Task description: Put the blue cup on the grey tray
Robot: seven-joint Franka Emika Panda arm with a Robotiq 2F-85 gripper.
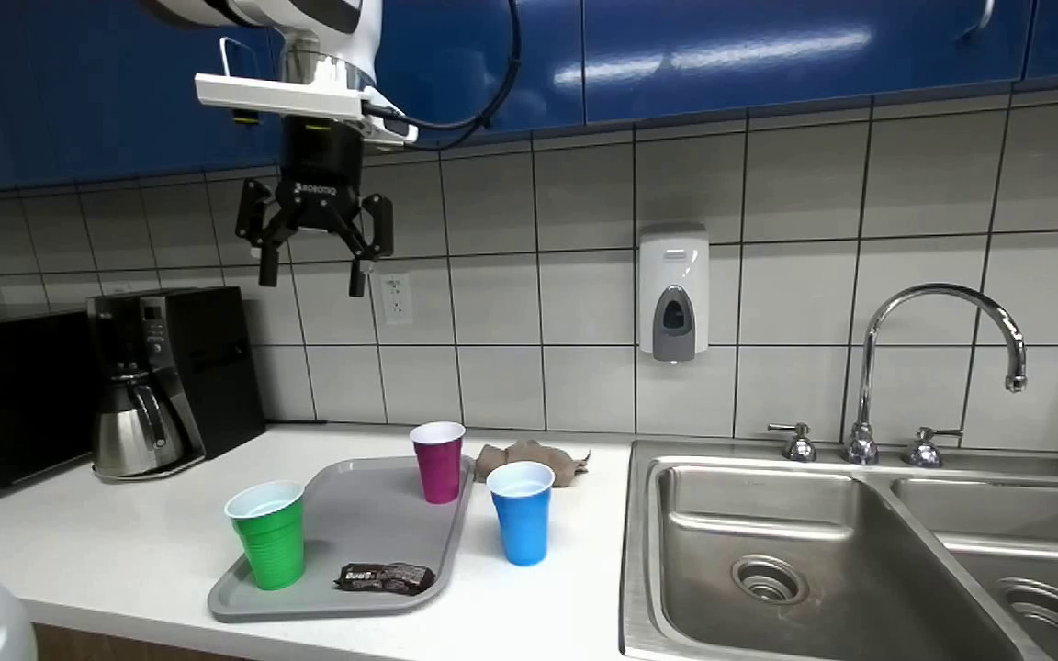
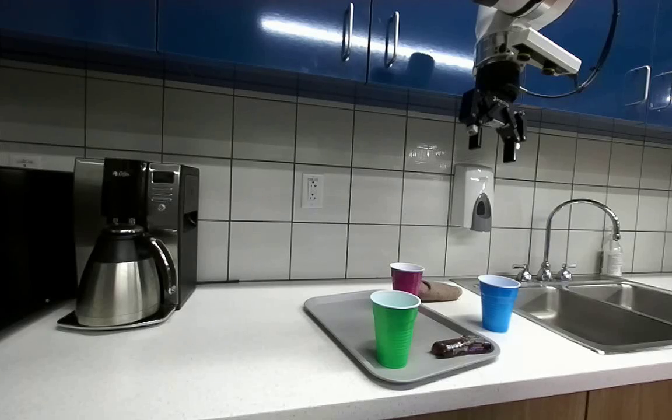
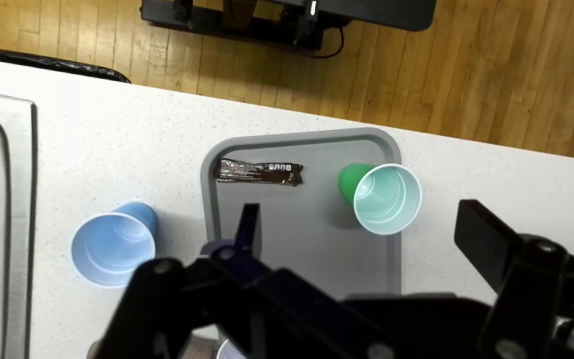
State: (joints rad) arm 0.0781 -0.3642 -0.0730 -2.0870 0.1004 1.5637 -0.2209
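Observation:
The blue cup [image 1: 523, 525] stands upright on the white counter, beside the grey tray [image 1: 359, 525] on its sink side. In an exterior view the blue cup [image 2: 497, 309] stands between the grey tray [image 2: 342, 318] and the sink. In the wrist view the blue cup [image 3: 112, 249] is at the left, apart from the grey tray [image 3: 302, 219]. My gripper [image 1: 313, 273] is open and empty, high above the counter. It also shows open in an exterior view [image 2: 492, 146]. In the wrist view its fingers [image 3: 359, 219] are wide apart over the tray area.
The green cup [image 1: 274, 542], magenta cup [image 1: 439, 468] and a dark wrapped bar [image 1: 386, 577] are on the tray. A brown soft toy [image 1: 534, 459] lies behind the blue cup. The steel sink [image 1: 639, 551] and faucet are on one side, a coffee maker [image 1: 189, 367] on the other.

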